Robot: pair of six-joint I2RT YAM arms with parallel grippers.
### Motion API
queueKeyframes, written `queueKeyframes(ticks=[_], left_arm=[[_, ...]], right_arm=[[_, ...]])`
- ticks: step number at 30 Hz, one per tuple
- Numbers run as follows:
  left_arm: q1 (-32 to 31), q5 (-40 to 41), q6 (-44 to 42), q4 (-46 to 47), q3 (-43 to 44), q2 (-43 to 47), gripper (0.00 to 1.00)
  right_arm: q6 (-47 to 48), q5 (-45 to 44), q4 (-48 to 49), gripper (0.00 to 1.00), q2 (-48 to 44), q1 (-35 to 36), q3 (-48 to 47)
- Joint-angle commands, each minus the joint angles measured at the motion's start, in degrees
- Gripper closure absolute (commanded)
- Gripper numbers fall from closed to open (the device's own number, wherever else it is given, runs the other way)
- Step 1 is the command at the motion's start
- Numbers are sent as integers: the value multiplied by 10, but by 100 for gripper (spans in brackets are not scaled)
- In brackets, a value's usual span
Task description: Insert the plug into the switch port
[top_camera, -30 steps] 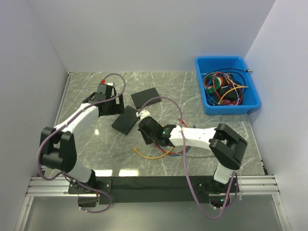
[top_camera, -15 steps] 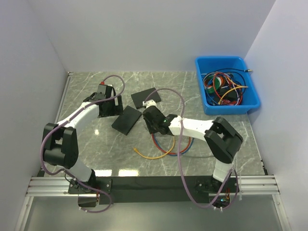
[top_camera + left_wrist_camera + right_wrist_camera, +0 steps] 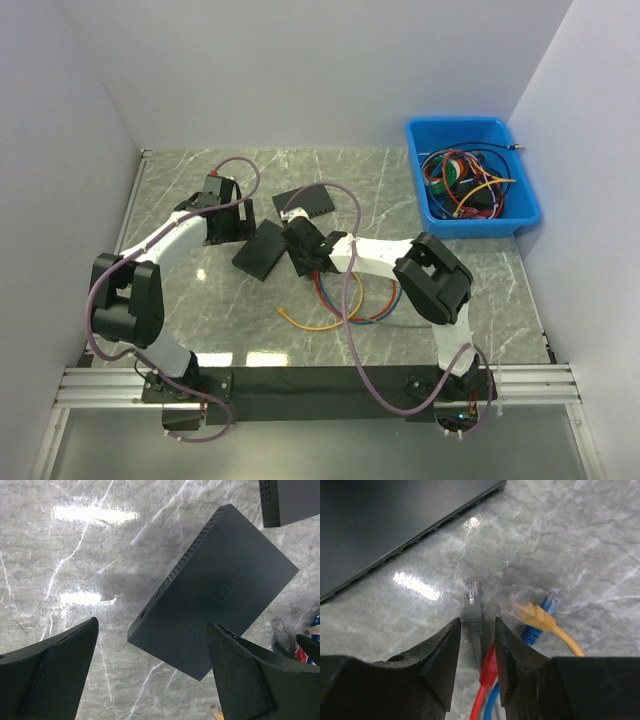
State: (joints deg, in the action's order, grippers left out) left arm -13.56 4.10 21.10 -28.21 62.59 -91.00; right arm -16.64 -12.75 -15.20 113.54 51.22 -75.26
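Observation:
Two black switches lie on the marble table: one [image 3: 260,250] between the arms, one [image 3: 310,202] farther back. My right gripper [image 3: 298,248] hovers low beside them, its jaws a narrow gap apart [image 3: 476,620]. They straddle a grey network plug [image 3: 472,607] lying on the table without clamping it. A switch edge with a row of ports [image 3: 395,525] is just beyond the plug. My left gripper [image 3: 228,215] is wide open [image 3: 152,622] above the nearer switch [image 3: 215,585], holding nothing.
Red [image 3: 490,665], blue [image 3: 542,615] and yellow [image 3: 532,614] plugs lie right of the grey one. Their cables loop on the table [image 3: 345,300]. A blue bin [image 3: 415,180] of spare cables stands at the back right. White walls enclose the table.
My right gripper has swung away from me, from over the cable loops to beside the switches. My left gripper has barely shifted.

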Motion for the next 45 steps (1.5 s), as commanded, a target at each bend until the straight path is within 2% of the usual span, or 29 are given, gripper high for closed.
queueKeyframes(ticks=[1,8,11,12,15,18,23,25,30,39,45], left_arm=[[0,-8,2,0,24,-2,5],[1,-9,2,-3,25,-8,5],[1,-8,3,-4,25,-9,6],[1,-10,3,-4,25,-6,6],[1,-13,3,0,22,4,6],[1,-15,4,3,17,15,6],[1,-16,5,3,21,18,6],[1,-15,6,4,19,21,6],[1,-21,7,7,15,22,6],[1,-24,9,5,19,4,7],[1,-23,9,4,21,-8,6]], right_arm=[[5,2,-11,59,15,3,-21],[3,6,-12,61,29,3,-21],[3,12,-5,79,27,3,-8],[2,13,-4,88,23,3,-3],[6,27,23,100,-8,4,23],[22,66,103,100,-84,12,95],[61,180,242,100,-197,43,208],[80,207,267,100,-234,56,236],[105,251,294,100,-263,79,256],[113,258,276,100,-231,82,234],[97,129,218,100,-176,83,189]])
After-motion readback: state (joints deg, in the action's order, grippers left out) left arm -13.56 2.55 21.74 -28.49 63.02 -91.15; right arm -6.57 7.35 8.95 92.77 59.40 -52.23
